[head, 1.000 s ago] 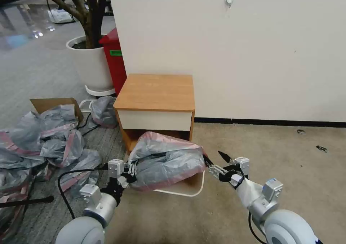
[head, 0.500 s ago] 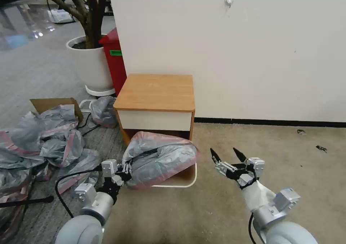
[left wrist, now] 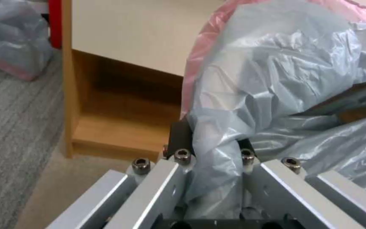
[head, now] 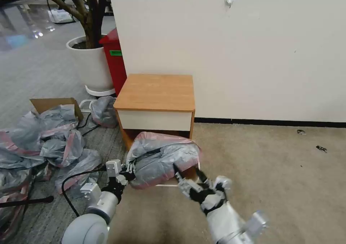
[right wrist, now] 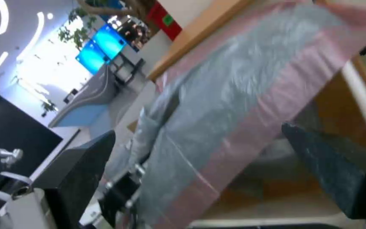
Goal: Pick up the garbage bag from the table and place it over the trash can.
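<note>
Soft, even indoor light fills the head view, with faint shadows under the nightstand and glare on the polished floor far left. The right gripper smears with motion blur. In the right wrist view the garbage bag is blurred, and bright ceiling lights wash out one corner. The left wrist view is sharp.

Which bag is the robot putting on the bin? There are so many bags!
Find the wooden table against the white wall. On the floor right in front of it sits the cream trash can, with the garbage bag puffed up over it. Unlike the heap of bags lying loose, this one is pinched by the left gripper.
</note>
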Tool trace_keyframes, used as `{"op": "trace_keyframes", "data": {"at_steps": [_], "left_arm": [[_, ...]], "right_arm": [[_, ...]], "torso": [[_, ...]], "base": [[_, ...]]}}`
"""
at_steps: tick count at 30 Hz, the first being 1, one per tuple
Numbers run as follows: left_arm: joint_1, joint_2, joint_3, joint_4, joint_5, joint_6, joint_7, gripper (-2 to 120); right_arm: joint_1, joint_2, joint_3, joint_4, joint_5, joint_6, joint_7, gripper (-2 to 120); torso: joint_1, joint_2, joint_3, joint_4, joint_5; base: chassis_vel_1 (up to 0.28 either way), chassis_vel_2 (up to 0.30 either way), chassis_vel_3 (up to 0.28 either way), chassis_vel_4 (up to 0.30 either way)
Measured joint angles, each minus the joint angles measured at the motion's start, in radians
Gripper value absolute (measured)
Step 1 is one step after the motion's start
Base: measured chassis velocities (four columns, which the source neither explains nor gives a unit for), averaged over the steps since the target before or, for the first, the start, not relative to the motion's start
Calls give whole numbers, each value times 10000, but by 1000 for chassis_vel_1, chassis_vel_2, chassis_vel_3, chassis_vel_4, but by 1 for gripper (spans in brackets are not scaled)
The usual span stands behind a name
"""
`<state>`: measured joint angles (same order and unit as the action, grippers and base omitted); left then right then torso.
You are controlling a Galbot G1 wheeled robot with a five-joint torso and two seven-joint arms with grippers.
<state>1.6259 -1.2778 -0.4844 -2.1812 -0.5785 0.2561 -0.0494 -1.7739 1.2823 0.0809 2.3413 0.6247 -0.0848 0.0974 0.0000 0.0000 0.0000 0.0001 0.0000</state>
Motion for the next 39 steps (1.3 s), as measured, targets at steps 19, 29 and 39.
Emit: {"op": "trace_keyframes", "data": {"at_steps": [19,29,39], "left_arm": [[203,2,262,-352,548,-58,92,4],[303,-63,377,-272,813,-111,116,4],[371,-118,443,-387,892,-143,120,4]], "right_arm": [[373,116,-66,-500,-10,-156,227,100],[497,270,-244,-395,6,-115,23,99],[695,532,-317,-696,-49,-4,-74,75]], "torso": [[0,0,0,0,0],[0,0,0,-1,0],[0,0,0,-1,0]], "base": [[0,0,0,0],[0,0,0,0],[0,0,0,0]]}}
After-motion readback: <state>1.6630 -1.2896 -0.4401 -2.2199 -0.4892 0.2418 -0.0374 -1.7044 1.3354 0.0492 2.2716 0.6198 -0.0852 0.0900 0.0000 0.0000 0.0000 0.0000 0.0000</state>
